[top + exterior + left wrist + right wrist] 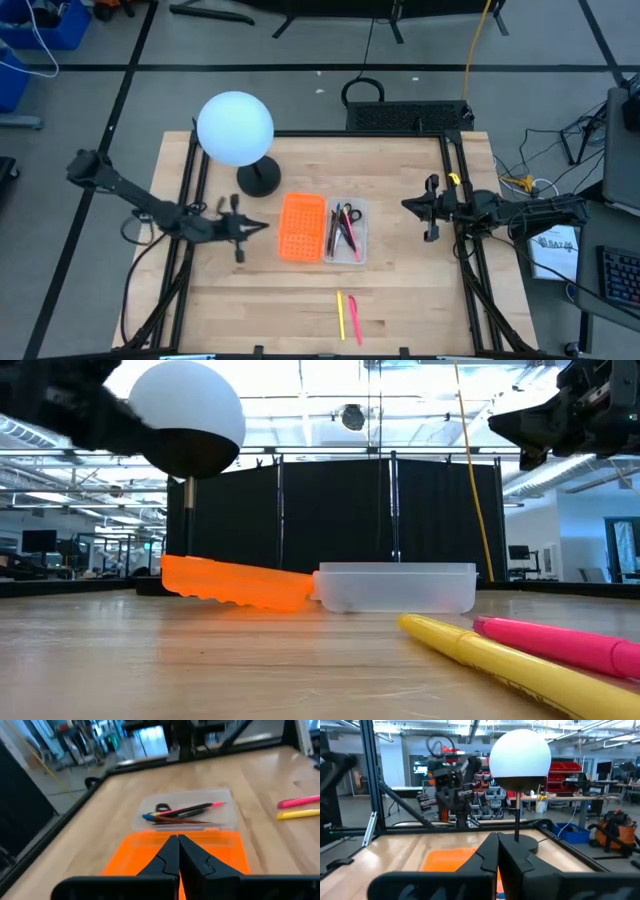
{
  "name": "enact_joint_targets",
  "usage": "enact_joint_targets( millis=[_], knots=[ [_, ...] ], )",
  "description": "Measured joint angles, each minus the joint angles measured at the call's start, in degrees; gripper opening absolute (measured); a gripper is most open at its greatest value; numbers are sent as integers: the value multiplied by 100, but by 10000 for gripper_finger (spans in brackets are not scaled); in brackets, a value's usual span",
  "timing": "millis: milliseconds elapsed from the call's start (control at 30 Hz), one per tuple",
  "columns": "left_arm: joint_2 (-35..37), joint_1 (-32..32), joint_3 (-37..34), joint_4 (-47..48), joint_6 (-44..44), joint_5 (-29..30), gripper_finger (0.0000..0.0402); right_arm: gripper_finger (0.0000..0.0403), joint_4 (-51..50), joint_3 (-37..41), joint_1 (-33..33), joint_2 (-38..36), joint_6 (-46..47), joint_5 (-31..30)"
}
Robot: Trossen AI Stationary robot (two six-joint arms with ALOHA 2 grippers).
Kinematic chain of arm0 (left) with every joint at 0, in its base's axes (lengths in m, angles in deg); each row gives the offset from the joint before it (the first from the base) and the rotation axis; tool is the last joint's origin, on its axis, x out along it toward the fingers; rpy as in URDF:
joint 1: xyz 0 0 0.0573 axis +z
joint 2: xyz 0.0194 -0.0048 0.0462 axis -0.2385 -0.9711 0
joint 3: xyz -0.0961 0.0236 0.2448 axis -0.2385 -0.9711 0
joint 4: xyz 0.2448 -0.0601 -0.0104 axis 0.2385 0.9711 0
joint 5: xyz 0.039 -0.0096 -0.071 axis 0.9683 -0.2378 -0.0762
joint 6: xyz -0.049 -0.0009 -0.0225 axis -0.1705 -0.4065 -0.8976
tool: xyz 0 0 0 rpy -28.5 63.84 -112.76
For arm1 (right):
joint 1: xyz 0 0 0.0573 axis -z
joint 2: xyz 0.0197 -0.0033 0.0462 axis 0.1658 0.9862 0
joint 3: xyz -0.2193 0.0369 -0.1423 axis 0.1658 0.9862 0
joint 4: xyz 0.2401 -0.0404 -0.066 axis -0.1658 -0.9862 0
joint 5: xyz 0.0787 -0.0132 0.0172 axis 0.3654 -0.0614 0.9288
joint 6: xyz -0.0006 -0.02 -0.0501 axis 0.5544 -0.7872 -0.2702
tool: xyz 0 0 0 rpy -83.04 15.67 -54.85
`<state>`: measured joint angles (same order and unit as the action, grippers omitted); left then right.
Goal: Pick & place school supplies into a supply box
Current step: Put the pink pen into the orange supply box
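Note:
The clear supply box [346, 230] lies mid-table beside its flat orange gridded lid [302, 227]; scissors and several pens [182, 812] lie inside it. A yellow pen [340, 315] and a pink pen [354, 317] lie on the wood near the table's front edge. My left gripper [263, 226] is shut, raised above the table left of the orange lid, empty. My right gripper [405, 205] is shut, raised to the right of the box, empty.
A white globe lamp [235, 128] on a black base [259, 180] stands at the far left, close behind the orange lid. Black frame rails [190, 200] run along the table's left, right and far sides. Bare wood lies around the two loose pens.

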<state>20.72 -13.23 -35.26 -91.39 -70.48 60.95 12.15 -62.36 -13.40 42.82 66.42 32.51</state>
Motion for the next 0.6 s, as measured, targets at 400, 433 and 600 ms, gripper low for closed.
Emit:
enact_joint_targets(
  millis=[400, 433, 600],
  knots=[
    [-4368, -40, 4043, 1620, 489, -1446, 31, 0, 24, -2, 0, -2, -55, 24],
    [-4642, -62, 4416, 1900, 459, -1453, 36, 0, 16, -2, 0, -2, -42, 24],
    [-5861, -257, 6035, 3304, 1013, -1478, 70, 0, -7, -2, 0, 7, 24, 24]
  ],
)
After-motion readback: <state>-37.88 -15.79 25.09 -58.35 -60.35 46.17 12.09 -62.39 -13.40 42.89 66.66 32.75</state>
